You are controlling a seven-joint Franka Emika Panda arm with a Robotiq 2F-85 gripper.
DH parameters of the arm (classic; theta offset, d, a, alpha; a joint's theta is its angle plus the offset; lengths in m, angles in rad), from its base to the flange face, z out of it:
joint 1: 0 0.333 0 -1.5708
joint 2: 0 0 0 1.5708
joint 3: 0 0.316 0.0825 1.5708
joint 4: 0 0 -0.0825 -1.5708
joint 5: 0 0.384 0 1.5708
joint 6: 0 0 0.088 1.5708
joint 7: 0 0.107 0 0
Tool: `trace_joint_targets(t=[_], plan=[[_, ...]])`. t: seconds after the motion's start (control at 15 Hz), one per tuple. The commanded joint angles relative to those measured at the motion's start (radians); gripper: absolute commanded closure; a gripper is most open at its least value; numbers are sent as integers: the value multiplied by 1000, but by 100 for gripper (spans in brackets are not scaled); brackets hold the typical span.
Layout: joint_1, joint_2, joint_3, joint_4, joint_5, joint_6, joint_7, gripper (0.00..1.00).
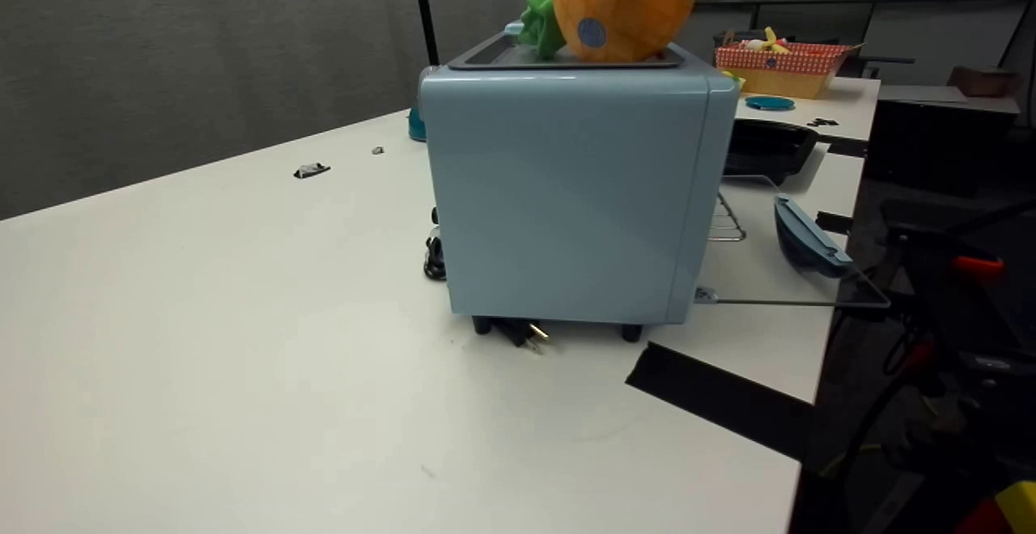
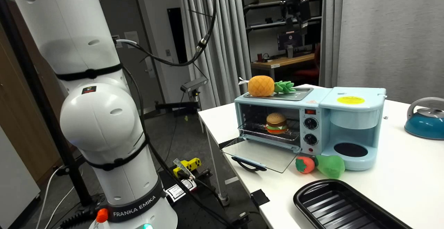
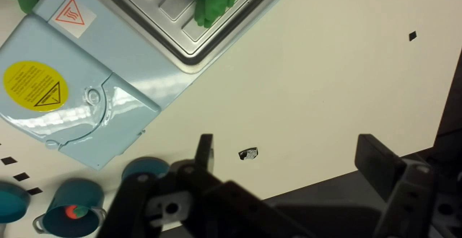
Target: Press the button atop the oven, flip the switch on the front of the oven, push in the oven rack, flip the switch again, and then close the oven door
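While the white arm [image 2: 100, 118] leans up the left side of an exterior view, its upper part cut off by the top edge, the gripper [image 3: 287, 155] juts into the wrist view's lower right, jaws spread wide against the white table [image 3: 306, 86]. The light blue oven [image 2: 323, 132] stands right of centre in an exterior view, glass door [image 2: 267, 151] lowered.

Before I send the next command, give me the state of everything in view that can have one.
Gripper, open, holding nothing
Oven door, open, folded down
Oven rack, slid partly out, burger on it
Red switch, cannot tell on or off
Upper knob, setting unreadable
Lower knob, setting unreadable
Power plug, unplugged
Teal pot, uncovered, red-and-green thing inside
Kettle, lid on
Pineapple, on its side
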Motion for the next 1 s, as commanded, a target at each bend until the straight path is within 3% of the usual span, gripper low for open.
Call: trace_joint_targets(t=[0.0, 0.93], plan=[[2, 14, -12, 16, 0, -20, -15, 0], [-5, 32, -23, 23, -34, -40, -40, 0]])
